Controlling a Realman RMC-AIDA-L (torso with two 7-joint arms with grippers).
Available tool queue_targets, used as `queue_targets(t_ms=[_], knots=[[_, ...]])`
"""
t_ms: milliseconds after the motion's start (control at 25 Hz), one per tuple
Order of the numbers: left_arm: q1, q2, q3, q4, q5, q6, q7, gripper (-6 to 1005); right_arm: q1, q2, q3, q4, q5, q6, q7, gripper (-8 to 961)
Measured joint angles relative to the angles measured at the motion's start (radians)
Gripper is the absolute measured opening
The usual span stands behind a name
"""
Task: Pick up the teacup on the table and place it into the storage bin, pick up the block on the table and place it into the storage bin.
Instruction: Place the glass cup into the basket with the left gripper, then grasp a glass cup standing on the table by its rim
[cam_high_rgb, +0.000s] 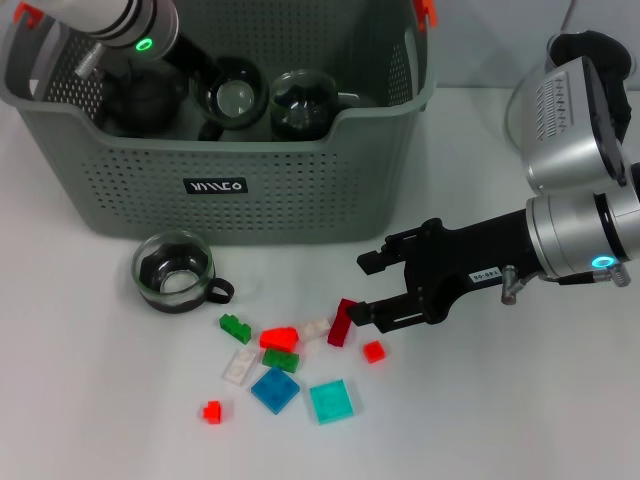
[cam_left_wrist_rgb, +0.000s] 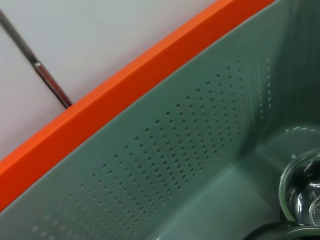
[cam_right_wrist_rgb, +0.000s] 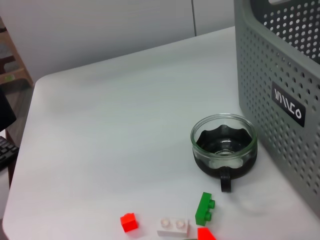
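A glass teacup with a black base and handle stands on the table just in front of the storage bin; it also shows in the right wrist view. Several small blocks lie to the right of it, among them a dark red block. My right gripper is open, low over the table, and its lower fingertip is right beside that dark red block. My left arm reaches down into the bin's left end, where its gripper is at a cup's rim. The left wrist view shows the bin's inner wall.
Several glass cups sit inside the bin. Loose blocks include green, red, blue, teal and a small red one. The bin's orange rim shows in the left wrist view.
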Motion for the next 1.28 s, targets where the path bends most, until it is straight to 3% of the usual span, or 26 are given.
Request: queue_targets(t_ms=[400, 720, 840, 1040, 1280], knots=[[0.003, -0.005, 0.021, 0.002, 0.0, -0.005, -0.001, 102, 0.0, 0.0, 0.0, 0.0, 0.0, -0.001, 0.0, 714], [0.016, 0.002, 0.015, 0.068, 0.0, 0.005, -0.008, 428, -0.001, 0.0, 0.001, 0.0, 0.001, 0.0, -0.004, 714], [0.048, 0.01, -0.029, 0.202, -0.002, 0.071, -0.02, 546, -0.001, -0.002, 0.003, 0.0, 0.002, -0.001, -0.006, 713], [0.102, -0.005, -0.129, 0.47, -0.041, 0.313, 0.004, 567, -0.001, -0.005, 0.019, 0.001, 0.003, -0.002, -0.013, 713], [0.205, -0.03, -0.161, 0.759, -0.224, 0.607, 0.077, 576, -0.006, -0.005, 0.035, 0.003, 0.001, -0.002, -0.03, 714]])
